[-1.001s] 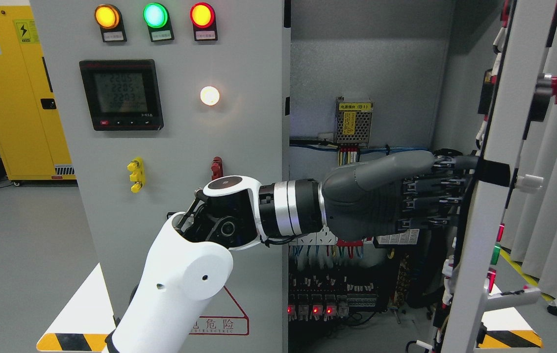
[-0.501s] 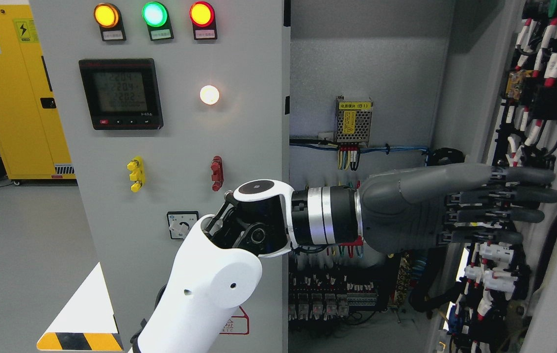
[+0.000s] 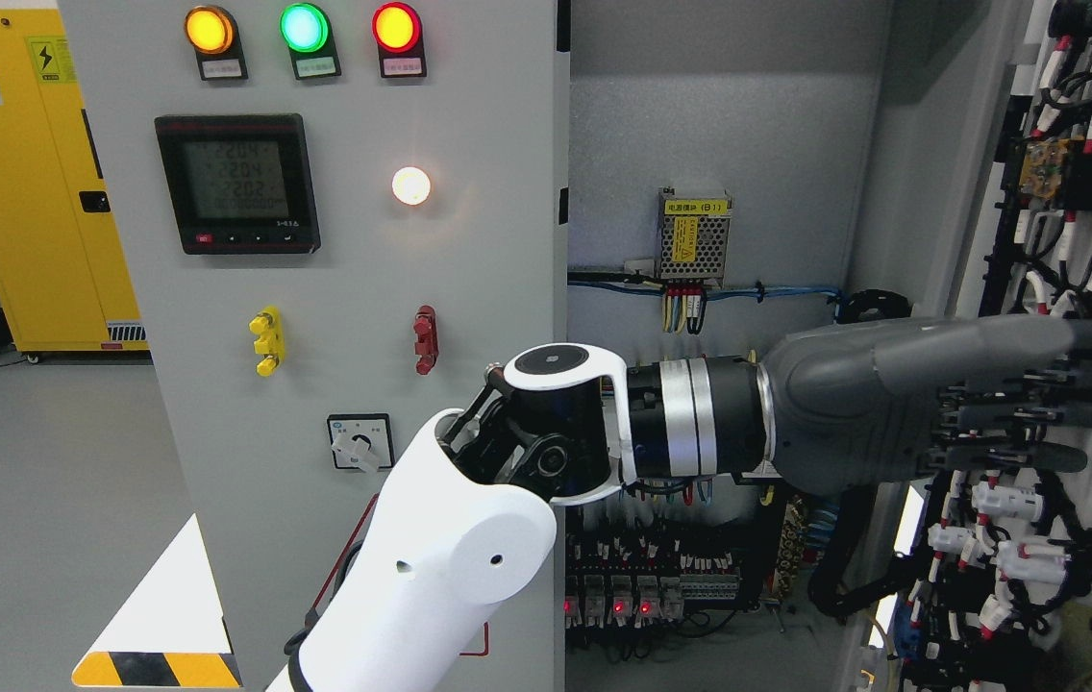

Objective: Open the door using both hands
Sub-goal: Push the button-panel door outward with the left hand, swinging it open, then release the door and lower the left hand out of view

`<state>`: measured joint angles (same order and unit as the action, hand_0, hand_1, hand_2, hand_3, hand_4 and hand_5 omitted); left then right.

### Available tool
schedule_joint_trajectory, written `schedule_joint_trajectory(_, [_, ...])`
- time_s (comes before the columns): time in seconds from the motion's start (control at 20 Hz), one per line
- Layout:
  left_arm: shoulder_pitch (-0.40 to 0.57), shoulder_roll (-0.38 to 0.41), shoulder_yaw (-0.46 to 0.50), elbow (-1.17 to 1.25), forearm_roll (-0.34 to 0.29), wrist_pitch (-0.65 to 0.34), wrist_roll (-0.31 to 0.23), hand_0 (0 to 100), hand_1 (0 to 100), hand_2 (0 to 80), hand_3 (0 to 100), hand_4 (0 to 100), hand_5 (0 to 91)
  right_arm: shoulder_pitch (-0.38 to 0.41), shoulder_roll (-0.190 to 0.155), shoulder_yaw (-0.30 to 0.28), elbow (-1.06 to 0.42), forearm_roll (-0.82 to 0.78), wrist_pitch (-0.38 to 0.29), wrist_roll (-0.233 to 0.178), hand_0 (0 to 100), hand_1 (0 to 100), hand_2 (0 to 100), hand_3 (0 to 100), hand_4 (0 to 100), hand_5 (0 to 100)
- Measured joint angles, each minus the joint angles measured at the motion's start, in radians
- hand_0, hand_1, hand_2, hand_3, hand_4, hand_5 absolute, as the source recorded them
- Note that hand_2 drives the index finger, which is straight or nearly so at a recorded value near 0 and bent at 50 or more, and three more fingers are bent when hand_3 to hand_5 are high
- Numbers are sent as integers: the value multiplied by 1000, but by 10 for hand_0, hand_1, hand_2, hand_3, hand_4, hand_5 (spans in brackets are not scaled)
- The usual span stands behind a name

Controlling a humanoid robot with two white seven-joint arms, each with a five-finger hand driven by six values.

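The left hand (image 3: pixel 950 404), dark grey, reaches far right with its fingers (image 3: pixel 1036 415) stretched straight and holding nothing, their tips against the wired inner face of the swung-open grey cabinet door (image 3: pixel 1075 240) at the right edge. Left of the arm stands the closed grey panel door (image 3: pixel 354 288) with three indicator lamps.

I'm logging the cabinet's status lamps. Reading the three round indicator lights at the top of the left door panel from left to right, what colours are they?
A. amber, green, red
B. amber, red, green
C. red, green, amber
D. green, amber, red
A: on the left door panel, the amber light is leftmost, the green light sits in the middle and the red light is rightmost.
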<state>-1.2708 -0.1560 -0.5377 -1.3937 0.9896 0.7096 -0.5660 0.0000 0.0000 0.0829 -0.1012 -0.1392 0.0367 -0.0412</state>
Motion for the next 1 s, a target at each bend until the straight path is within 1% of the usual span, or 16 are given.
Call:
schedule_joint_trajectory(0.25, [-35,-8,-28,13,36,-2,15,120,556,0,0,0,0,0,0,0,0,0,0,0,0,500,40,0,0,0])
schedule_joint_trajectory(0.55, [-76,-14,-55,44,104,-3,75,120,556,0,0,0,0,0,0,0,0,0,0,0,0,500,40,0,0,0])
schedule_joint_trajectory(0.8, [-103,-17,-82,63,160,-4,87,120,556,0,0,0,0,0,0,0,0,0,0,0,0,500,40,0,0,0])
schedule_joint_trajectory(1.0, [-116,-19,-101,74,188,-5,87,120,556,0,0,0,0,0,0,0,0,0,0,0,0,500,40,0,0,0])
